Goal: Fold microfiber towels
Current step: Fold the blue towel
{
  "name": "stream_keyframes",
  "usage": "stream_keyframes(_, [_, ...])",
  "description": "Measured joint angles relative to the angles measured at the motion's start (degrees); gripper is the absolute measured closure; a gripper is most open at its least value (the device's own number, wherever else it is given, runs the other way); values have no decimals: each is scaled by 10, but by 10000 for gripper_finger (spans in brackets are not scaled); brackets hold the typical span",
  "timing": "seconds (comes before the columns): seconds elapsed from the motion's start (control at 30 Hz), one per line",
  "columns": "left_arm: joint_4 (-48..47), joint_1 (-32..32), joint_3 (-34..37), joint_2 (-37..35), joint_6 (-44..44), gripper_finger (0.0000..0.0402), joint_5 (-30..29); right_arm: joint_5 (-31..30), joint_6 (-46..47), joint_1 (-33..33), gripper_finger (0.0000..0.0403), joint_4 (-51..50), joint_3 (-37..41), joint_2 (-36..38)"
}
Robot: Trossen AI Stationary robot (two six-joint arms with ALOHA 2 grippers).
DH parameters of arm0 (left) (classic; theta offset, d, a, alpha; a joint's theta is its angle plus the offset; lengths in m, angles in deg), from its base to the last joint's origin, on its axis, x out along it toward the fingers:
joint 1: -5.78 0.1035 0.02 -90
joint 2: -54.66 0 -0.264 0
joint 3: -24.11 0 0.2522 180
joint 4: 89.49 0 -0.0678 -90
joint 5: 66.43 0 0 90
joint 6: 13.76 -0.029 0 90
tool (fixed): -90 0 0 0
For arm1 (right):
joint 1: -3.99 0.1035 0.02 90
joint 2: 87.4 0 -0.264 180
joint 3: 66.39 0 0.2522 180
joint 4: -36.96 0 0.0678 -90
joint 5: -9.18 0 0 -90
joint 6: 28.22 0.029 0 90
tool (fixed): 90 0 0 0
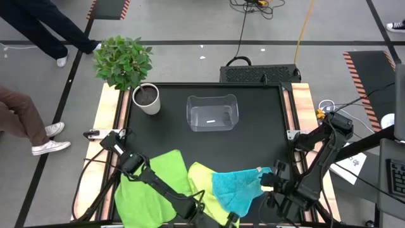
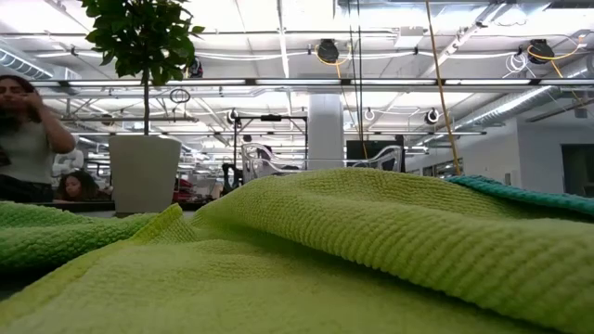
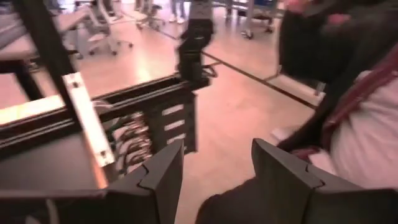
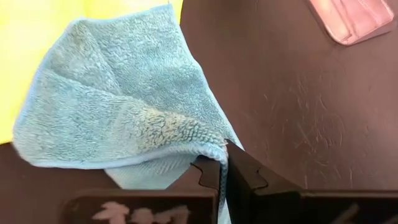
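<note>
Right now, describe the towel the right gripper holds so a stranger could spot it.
Start at the black table and go to its near edge, right of the two green cloths. The turquoise towel lies there, its corner pinched in the right gripper; it is the only blue one.

Right end effector (image 4: 222,171) is pinching the turquoise towel's (image 4: 118,106) corner, cloth bunching over the dark surface (image 4: 298,112), yellow-green towel (image 4: 37,31) lying beyond.

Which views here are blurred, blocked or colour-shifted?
Left wrist view: motion-smeared with a pinkish cast. Low view: pale yellow-green towel fills the foreground, hiding the table. Right wrist view: sharp on the turquoise towel. High view: even light, no glare.
</note>
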Motion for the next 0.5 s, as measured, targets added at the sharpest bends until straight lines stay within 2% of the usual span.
stream_keyframes(0.1, [18, 25, 23, 1, 32, 208, 3, 0, 1, 0, 403, 14, 17, 0])
stream_keyframes(0.23, [93, 48, 73, 1, 58, 208, 15, 0, 3, 0, 403, 13, 25, 0])
stream_keyframes(0.33, [76, 52, 87, 1, 52, 208, 5, 0, 0, 0, 403, 13, 25, 1])
stream_keyframes(0.5, [12, 49, 90, 1, 36, 208, -54, -25, -4, 0, 403, 3, 26, 21])
